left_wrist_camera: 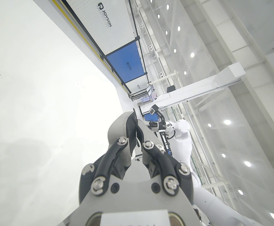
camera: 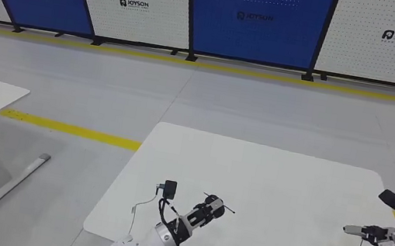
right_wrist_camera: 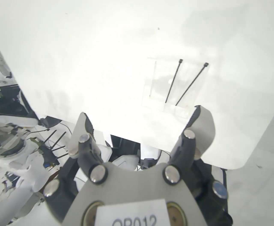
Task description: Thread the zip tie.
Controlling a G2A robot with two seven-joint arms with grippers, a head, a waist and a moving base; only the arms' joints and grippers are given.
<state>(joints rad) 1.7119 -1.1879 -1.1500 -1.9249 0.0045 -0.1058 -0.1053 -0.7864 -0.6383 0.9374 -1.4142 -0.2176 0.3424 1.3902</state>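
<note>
Right gripper, mine, nearest the lens: jaws spread wide with nothing between them, poised over the white table.

Just beyond my fingertips a clear sheet lies flat on the table. It carries the first zip tie and the second zip tie. Each is a thin, straight black strip with a small square head at the end farther from my jaws and its tail pointing back toward me. The two lie side by side without touching, with the tails closer together than the heads. From the top view, the pair sits near the table's right edge, just beside my right gripper.

Left gripper, also mine: jaws pressed together, ribbed black pads meeting face to face. From the top view it sits near the table's front edge, well apart from the right gripper. The held zip tie crosses its fingertips as a fine black line that sticks out on both sides. I cannot make out the head of this tie.
</note>
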